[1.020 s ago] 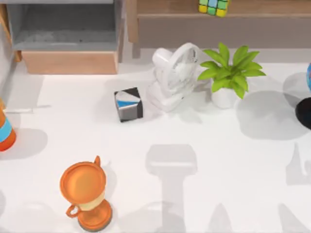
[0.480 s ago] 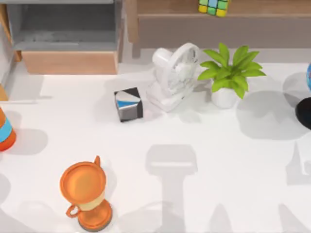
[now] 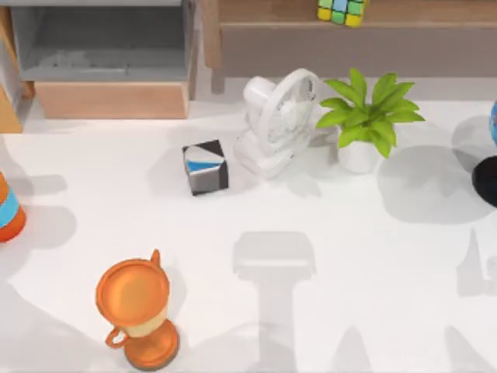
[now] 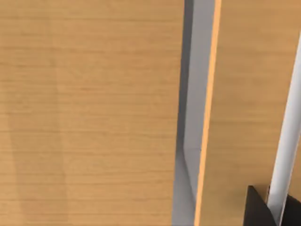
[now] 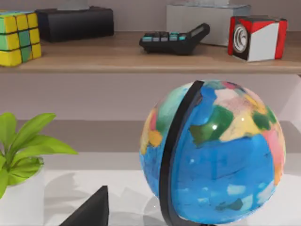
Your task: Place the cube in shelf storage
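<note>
Nearest the viewer in the top view, an orange trophy cup (image 3: 137,315) stands on the white table (image 3: 349,256). Farther in, a black, white and blue cube (image 3: 205,166) sits just beside a white desk fan (image 3: 278,120), with a green potted plant in a white pot (image 3: 366,116) to the fan's right. A blue globe on a black stand (image 5: 214,153) stands at the table's right edge. At the far edge, the small puzzle cube of green, yellow and blue squares (image 3: 342,11) rests on the board of the wide light-brown wooden shelf unit (image 3: 419,15), above its grey-brown recessed panel; the right wrist view also shows it there (image 5: 19,37), with a black calculator (image 5: 175,40) and a red and white cube (image 5: 256,37) farther along the board. A grey-lined box compartment with a wooden front (image 3: 109,70) lies to the left. Whether either gripper is open, or holds anything, cannot be told.
</note>
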### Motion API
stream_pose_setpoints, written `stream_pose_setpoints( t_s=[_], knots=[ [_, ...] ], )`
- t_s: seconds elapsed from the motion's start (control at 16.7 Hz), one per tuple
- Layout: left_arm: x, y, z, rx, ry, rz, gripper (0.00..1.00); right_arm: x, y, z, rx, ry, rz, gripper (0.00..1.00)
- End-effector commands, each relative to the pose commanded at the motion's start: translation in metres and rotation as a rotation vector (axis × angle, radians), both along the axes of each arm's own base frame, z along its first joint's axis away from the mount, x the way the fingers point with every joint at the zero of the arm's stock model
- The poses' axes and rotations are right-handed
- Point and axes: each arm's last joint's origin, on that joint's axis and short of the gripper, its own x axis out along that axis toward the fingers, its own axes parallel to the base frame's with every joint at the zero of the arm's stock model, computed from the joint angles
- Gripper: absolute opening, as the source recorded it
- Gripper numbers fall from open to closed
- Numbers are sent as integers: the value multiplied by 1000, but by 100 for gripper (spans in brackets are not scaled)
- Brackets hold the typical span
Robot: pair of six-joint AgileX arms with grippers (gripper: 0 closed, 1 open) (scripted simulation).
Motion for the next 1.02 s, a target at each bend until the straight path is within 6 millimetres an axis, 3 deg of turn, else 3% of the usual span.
stream_pose_setpoints(
  t_s=[0.42, 0.78, 1.02],
  knots=[
    [6, -1, -1, -5, 6, -2, 0, 0, 0, 0, 0, 0, 0, 100],
    [55, -1, 1, -2, -3, -3, 0, 0, 0, 0, 0, 0, 0, 100],
    [65, -1, -1, -2, 4, 1, 0, 0, 0, 0, 0, 0, 0, 100]
  ],
)
